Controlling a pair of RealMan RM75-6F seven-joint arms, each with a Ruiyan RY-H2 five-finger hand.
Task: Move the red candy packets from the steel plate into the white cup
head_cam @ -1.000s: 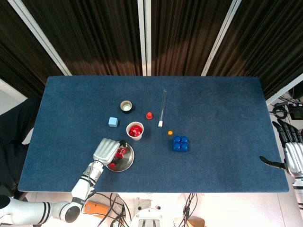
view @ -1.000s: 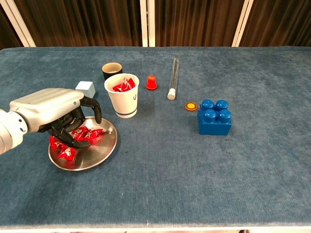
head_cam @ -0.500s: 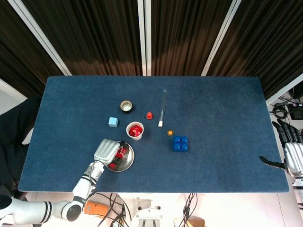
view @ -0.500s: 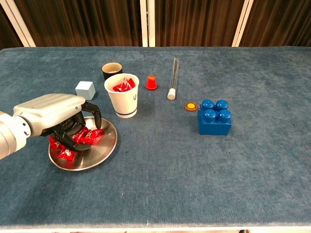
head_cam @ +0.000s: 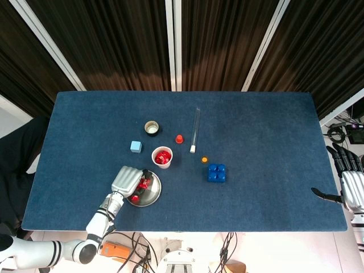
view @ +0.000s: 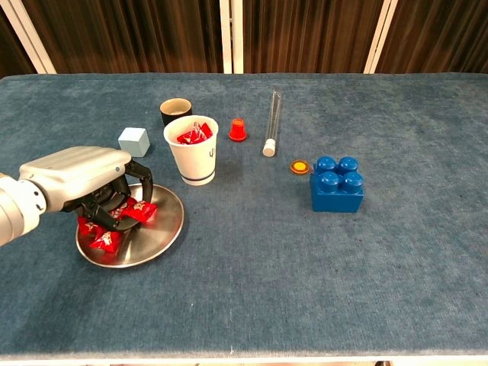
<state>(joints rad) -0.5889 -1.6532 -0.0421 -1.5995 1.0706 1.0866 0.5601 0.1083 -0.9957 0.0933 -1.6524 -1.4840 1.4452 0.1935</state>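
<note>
blue brick [view: 337, 183]; orange disc [view: 300, 166] | glass tube [view: 271, 122]; red cap [view: 238, 130] | dark cup [view: 175, 110]; pale cube [view: 133, 141]

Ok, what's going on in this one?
The left hand is down over the steel plate, its fingers curled among the red candy packets; whether it has gripped one cannot be told. The white cup beside the plate already holds some packets. The right hand hangs off the table's right edge, fingers spread, holding nothing.

A shiny steel plate [view: 164, 232] holds glossy red candy packets [view: 137, 213] on a matt blue cloth-covered table [view: 252, 267].
</note>
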